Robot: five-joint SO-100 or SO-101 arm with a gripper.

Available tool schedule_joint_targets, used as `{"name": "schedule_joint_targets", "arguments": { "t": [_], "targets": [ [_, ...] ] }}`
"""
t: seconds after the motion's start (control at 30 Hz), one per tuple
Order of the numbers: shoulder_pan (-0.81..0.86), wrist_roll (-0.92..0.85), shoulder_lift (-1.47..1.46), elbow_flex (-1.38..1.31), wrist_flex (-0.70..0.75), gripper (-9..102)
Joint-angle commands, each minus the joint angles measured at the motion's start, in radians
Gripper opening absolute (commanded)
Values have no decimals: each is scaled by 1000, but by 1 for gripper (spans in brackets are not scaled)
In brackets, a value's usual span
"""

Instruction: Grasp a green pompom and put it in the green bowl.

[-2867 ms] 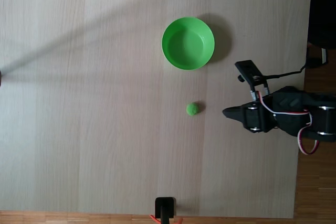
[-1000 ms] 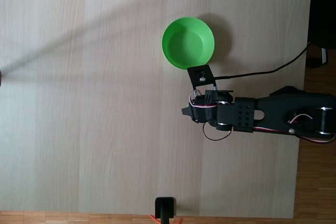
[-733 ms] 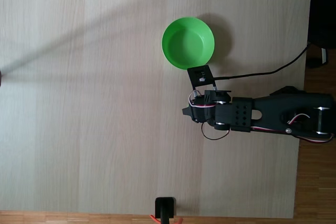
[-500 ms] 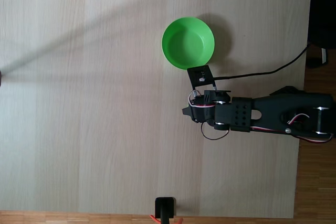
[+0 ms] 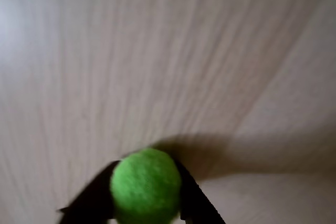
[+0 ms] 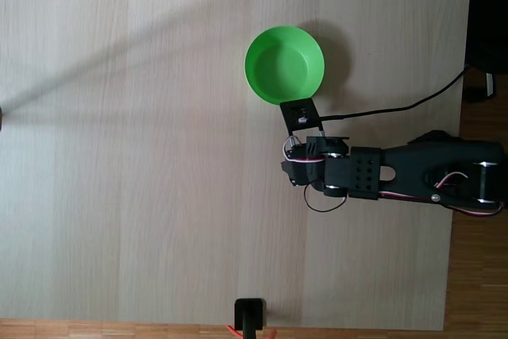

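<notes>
The green pompom (image 5: 146,184) sits pinched between the 2 dark fingers (image 5: 191,195) of the gripper (image 5: 147,203) in the wrist view, above the pale wooden table (image 5: 157,51); in the fixed view the gripper (image 6: 286,171) lies just below the green bowl (image 6: 284,64), whose hollow holds nothing.

In the fixed view the black arm (image 6: 397,176) comes in from the right edge and lies stretched toward the left, low over the table. Its gripper (image 6: 287,172) is at the left end, pointing down, with red and white wires around the wrist. In the wrist view the gripper (image 5: 146,203) shows two dark fingers (image 5: 191,198) at the bottom edge, closed from both sides on the green pompom (image 5: 145,184).
</notes>
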Motion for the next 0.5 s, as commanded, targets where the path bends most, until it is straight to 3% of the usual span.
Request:
{"name": "schedule_joint_targets", "arguments": {
  "t": [0.0, 0.47],
  "targets": [
    [3, 0, 6, -14, -18, 5],
    [12, -5, 104, -28, -15, 0]
  ]
}}
